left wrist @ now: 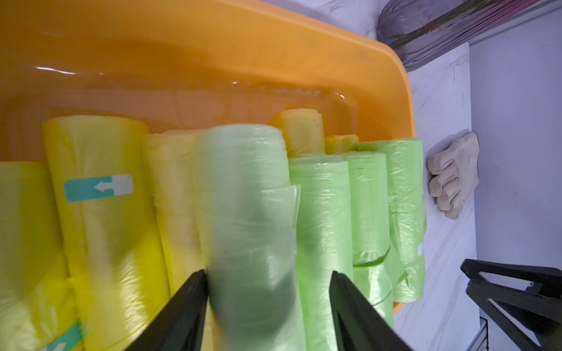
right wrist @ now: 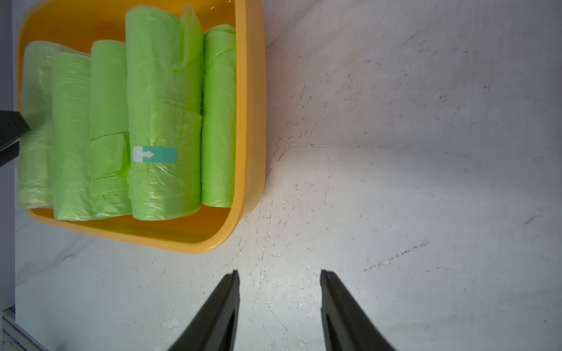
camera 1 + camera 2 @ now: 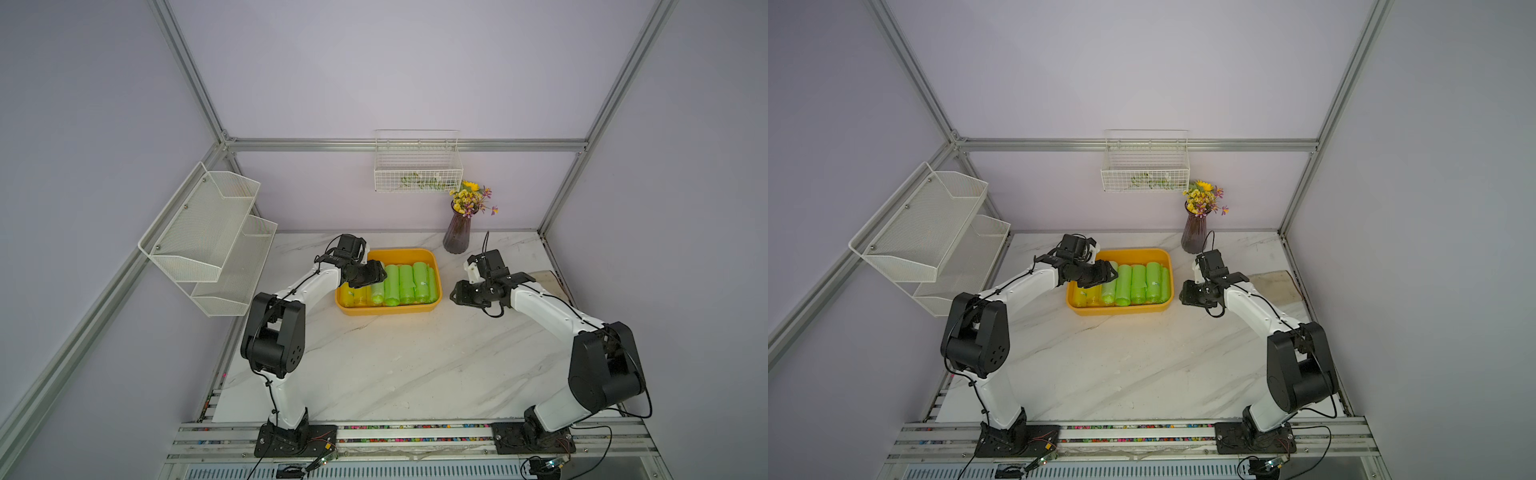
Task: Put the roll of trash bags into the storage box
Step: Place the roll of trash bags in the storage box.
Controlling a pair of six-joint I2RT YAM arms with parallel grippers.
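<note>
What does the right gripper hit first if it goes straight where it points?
Likely the bare white marble tabletop, beside the shallow orange-yellow plastic storage box; nothing lies between the jaws of the right gripper. Depth unclear.

We read no lettering. A teal-and-white arrow sticker [image 1: 98, 187] sat on a yellow plastic bag roll [image 1: 115, 249], and a like arrow sticker [image 2: 154, 154] on a green plastic bag roll [image 2: 164, 91].

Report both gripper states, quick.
Left gripper: open, jaws astride the pale green roll, gap on one side.
Right gripper: open, empty, over the table.
</note>
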